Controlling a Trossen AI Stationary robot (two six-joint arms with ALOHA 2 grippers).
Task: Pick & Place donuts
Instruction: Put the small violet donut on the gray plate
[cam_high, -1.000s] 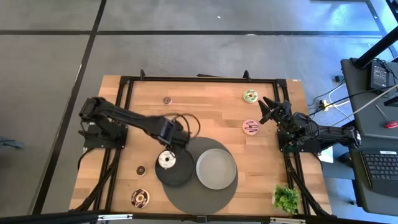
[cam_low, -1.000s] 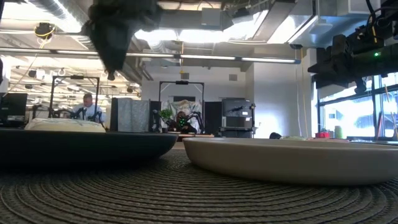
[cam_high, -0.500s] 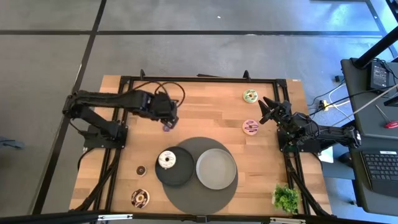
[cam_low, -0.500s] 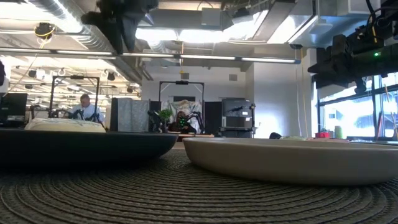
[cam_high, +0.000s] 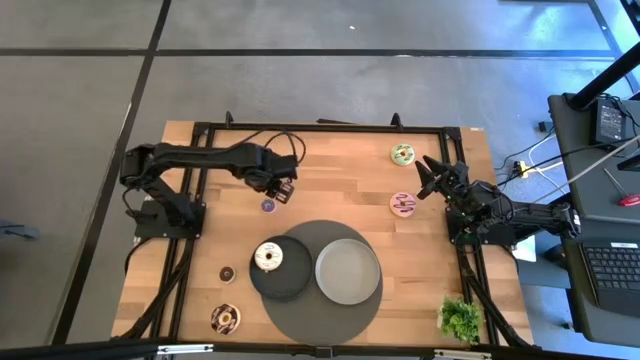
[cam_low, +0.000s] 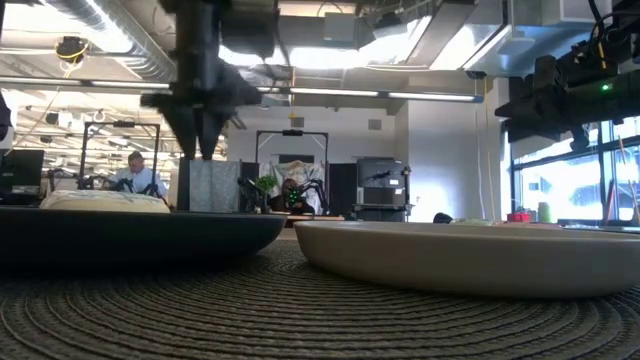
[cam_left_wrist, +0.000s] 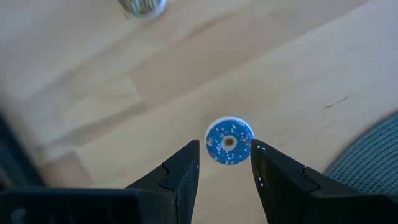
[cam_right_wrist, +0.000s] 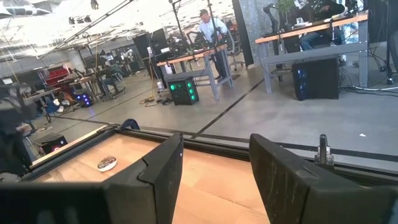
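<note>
1. Dark plate (cam_high: 281, 277), on the round woven mat (cam_high: 320, 315): held one white-iced donut (cam_high: 267, 257).
2. Grey plate (cam_high: 348, 272), beside it on the mat: held nothing.
3. Left pincer (cam_left_wrist: 225, 163): fingers apart over a small blue donut (cam_left_wrist: 229, 141) on the surface (cam_high: 340, 175), gripping nothing; contact unclear.
4. Right pincer (cam_high: 428, 177): open, empty, near the green donut (cam_high: 402, 154) and the pink donut (cam_high: 403, 204).
</note>
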